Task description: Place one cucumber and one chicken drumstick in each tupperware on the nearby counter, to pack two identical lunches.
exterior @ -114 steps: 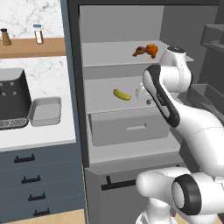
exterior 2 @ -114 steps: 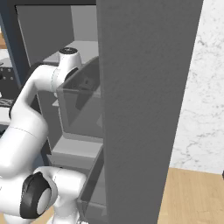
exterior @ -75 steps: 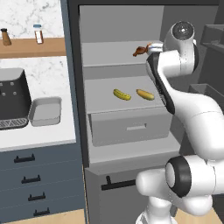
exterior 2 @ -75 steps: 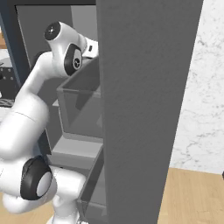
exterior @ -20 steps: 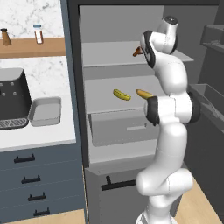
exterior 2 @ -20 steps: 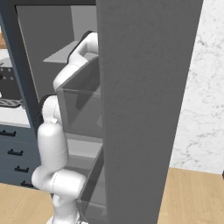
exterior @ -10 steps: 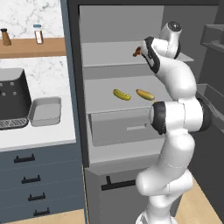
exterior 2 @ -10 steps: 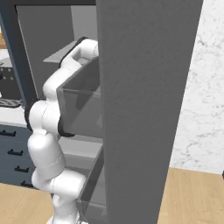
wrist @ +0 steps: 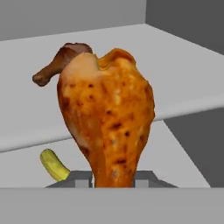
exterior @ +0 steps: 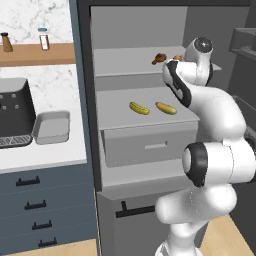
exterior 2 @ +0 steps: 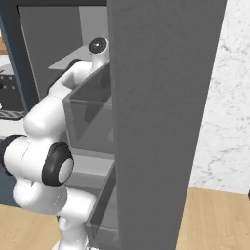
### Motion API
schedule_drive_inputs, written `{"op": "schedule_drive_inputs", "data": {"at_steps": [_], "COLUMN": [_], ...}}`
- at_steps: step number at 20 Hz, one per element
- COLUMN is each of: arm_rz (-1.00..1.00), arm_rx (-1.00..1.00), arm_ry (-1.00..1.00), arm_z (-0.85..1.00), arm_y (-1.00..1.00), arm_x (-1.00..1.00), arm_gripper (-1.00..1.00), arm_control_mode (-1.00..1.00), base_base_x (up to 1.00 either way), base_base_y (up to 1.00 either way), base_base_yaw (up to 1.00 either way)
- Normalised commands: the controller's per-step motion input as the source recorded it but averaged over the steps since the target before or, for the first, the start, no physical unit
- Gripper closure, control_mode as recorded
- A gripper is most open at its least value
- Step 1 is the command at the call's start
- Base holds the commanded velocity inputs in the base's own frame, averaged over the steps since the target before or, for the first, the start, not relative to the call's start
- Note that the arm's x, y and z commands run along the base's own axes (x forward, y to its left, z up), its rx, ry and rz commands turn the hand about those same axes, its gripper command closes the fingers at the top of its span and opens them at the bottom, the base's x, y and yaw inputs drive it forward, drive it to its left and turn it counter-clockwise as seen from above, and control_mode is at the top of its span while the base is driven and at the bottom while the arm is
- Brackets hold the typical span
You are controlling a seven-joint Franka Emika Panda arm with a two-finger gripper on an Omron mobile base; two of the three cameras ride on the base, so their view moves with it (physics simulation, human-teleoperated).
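Note:
In the hand view a golden-brown chicken drumstick (wrist: 107, 127) stands upright between my fingertips, and my gripper (wrist: 113, 178) is shut on its lower end. Behind it a second, darker drumstick (wrist: 57, 68) lies on the upper fridge shelf. In the left base view my gripper (exterior: 173, 64) is at that upper shelf, beside the resting drumstick (exterior: 159, 58). Two cucumbers (exterior: 139, 108) (exterior: 166, 108) lie on the shelf below; one cucumber (wrist: 53, 165) peeks in under the held drumstick. A light-grey tupperware (exterior: 51, 127) sits on the counter to the left.
A black coffee machine (exterior: 12, 112) stands left of the tupperware. The fridge's side wall (exterior: 82, 90) separates counter and shelves. A drawer (exterior: 147, 146) sits closed under the cucumber shelf. The open fridge door (exterior 2: 161, 122) stands close on my right.
The arm's elbow has swung down and to the right while the hand stayed at the upper shelf. The jaws kept their hold on the drumstick.

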Motion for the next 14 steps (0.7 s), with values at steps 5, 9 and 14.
{"op": "schedule_drive_inputs", "data": {"at_steps": [5,9,14], "arm_rz": [0.03,0.11,0.13], "arm_rx": [0.0,0.0,0.0], "arm_ry": [0.05,0.0,0.0], "arm_z": [0.1,0.0,-0.01], "arm_y": [0.43,0.41,0.27], "arm_x": [-1.0,-1.0,-1.0], "arm_gripper": [1.0,1.0,1.0], "arm_control_mode": [-1.0,-1.0,-1.0], "base_base_x": [0.0,0.0,0.0], "base_base_y": [0.0,0.0,0.0], "base_base_yaw": [0.0,0.0,0.0]}}
